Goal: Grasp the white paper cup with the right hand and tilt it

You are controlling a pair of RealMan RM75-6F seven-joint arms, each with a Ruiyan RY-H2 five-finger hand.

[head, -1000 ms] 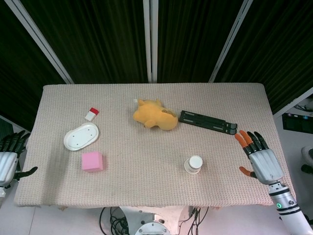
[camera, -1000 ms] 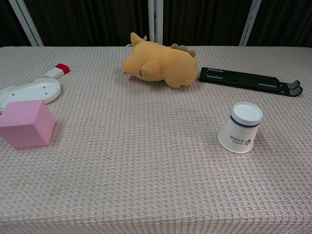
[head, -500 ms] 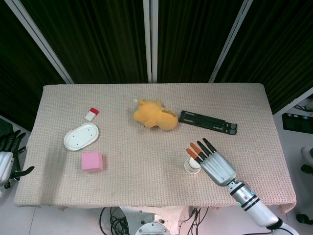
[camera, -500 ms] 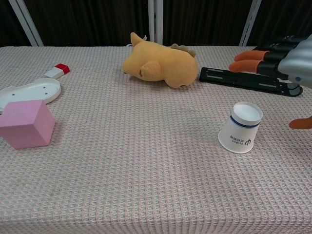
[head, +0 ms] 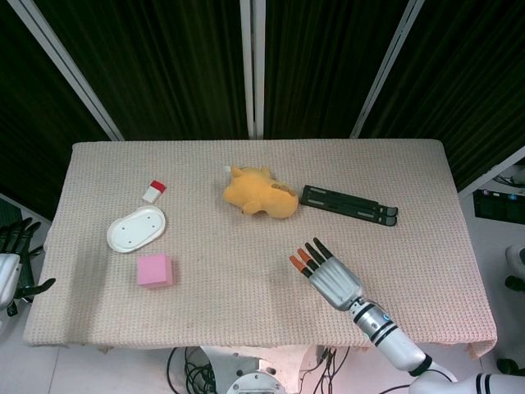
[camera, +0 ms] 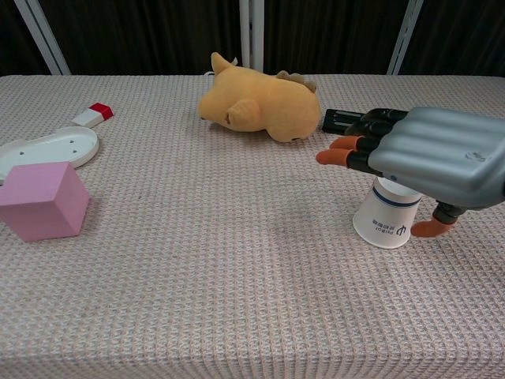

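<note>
Right robot hand [camera: 442,158] spread directly above white paper cup [camera: 384,217]

Your right hand [camera: 442,162] has a ribbed, silver-grey metallic back, black finger segments and orange fingertips [camera: 333,157]; its thumb also ends in orange. In the head view its wrist is a silver cylinder banded with black rings, joined to a white forearm with a black band near the frame's bottom edge. Your left hand [head: 14,261], seen at the left edge of the head view, shows a pale grey back and dark fingers and thumb.
</note>
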